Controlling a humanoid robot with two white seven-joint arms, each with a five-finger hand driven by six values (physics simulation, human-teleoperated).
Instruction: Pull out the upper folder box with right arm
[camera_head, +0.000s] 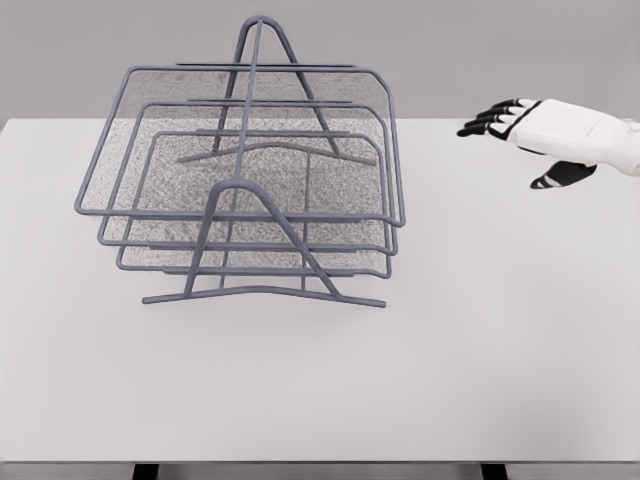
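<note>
Nearest us the white tabletop (420, 380) lies bare. Left of centre stands the grey wire rack (262, 290) of three stacked trays; the upper folder box (240, 215) sits fully pushed in on top. At the upper right our right hand (530, 135) hovers with fingers spread, holding nothing, well apart from the rack. We judge the reach barely begun: next we must cross leftward and hook the top tray's rim.
</note>
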